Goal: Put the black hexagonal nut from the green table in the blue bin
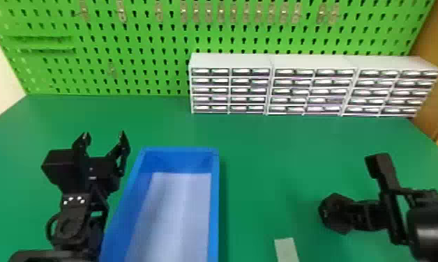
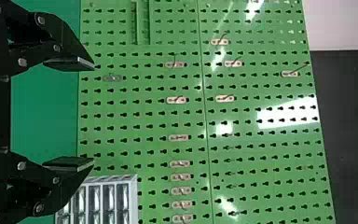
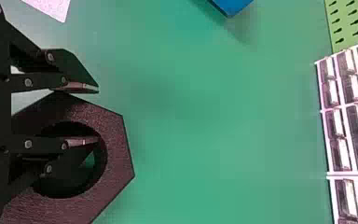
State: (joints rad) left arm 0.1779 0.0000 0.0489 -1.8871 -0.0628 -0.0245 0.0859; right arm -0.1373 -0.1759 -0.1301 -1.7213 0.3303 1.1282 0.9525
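As our head view shows, the black hexagonal nut [image 1: 336, 213] and right gripper [image 1: 363, 214] are right of the rectangular blue bin [image 1: 213, 209], the left gripper [image 1: 104, 133] left of it. In our left wrist view, fingers stand apart, empty. In our right wrist view, fingers stand apart over the nut.

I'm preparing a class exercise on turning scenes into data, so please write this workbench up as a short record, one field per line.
surface: green table
target: black hexagonal nut, to the right of the bin, not in it
grip on nut: unclear
right gripper: at the nut
left gripper: left of the bin, fingers apart
container: blue bin, open-topped, pale inside bottom
back of table: white drawer units before a green pegboard
other item: pale flat strip, between bin and right arm
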